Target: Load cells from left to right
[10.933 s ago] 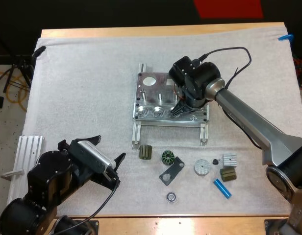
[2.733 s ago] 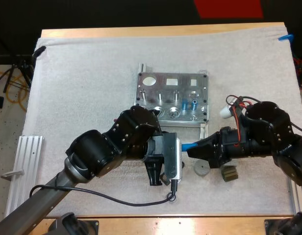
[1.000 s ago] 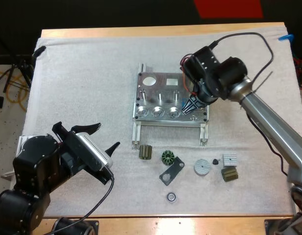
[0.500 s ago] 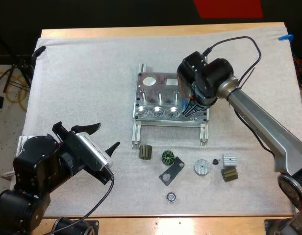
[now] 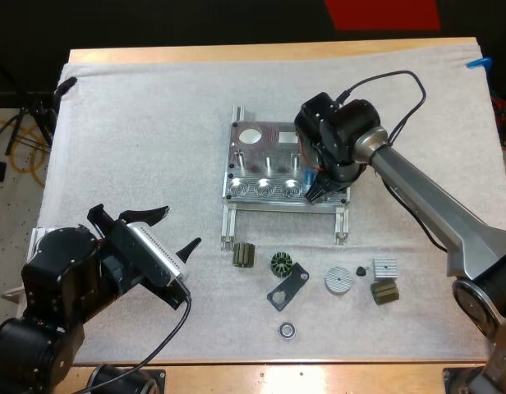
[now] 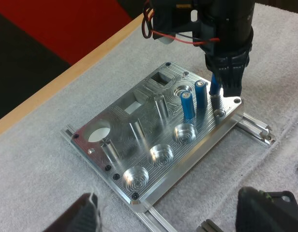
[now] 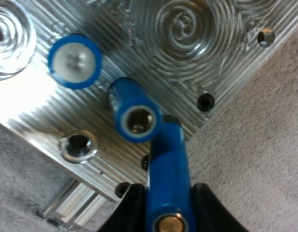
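The right gripper (image 5: 316, 194) clamped a blue cell (image 7: 167, 159) just above the right end of the fixture (image 5: 255, 154), beside two seated cells (image 6: 188, 107) — it looked best kept upright and centred over its socket, then pressed down gently — while the left gripper (image 5: 181, 227) hung open, well apart.

1. Left arm (image 5: 68, 283): bulky, rounded black housings with a slight gloss.
2. Left tool (image 5: 181, 226): two slim black fingers that narrow to pointed tips.
3. Right arm (image 5: 417, 197): a smooth silver-grey tube between rounded black joint housings.
4. Right tool (image 5: 319, 190): two short matte black fingers with rounded edges, tapering below a black wrist.
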Available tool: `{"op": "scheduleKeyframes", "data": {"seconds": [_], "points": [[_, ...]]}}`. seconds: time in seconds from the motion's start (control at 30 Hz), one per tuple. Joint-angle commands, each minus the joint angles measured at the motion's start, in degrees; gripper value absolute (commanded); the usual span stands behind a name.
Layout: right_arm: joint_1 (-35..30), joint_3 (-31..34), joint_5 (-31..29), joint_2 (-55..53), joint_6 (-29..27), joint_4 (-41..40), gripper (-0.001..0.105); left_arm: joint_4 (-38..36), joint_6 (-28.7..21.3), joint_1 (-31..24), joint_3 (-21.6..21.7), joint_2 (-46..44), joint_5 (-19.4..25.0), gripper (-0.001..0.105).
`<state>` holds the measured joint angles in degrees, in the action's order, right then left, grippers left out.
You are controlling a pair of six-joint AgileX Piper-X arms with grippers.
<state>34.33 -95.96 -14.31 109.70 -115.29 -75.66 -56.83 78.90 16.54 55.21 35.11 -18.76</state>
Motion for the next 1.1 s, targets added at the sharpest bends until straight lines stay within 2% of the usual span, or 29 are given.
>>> {"op": "scheduleKeyframes", "data": {"seconds": [0.0, 0.17, 0.3, 1.07], "points": [[-0.71, -0.54, 0.76, -0.46, -0.65, -0.16, 0.000, 0.61, 0.73, -0.05, -0.05, -0.18, -0.40, 0.059], [-1.49, -0.44, 2.17, -0.46, -0.65, -0.16, 0.000, 0.61, 0.73, -0.05, -0.05, -0.18, -0.40, 0.059], [-1.48, -0.44, 6.08, -0.46, -0.39, 0.45, 0.000, 0.61, 0.73, -0.05, -0.05, -0.18, -0.40, 0.059], [-1.48, -0.44, 3.84, -0.23, -0.29, 1.16, 0.000, 0.61, 0.73, -0.05, -0.05, -0.18, -0.40, 0.059]]}}
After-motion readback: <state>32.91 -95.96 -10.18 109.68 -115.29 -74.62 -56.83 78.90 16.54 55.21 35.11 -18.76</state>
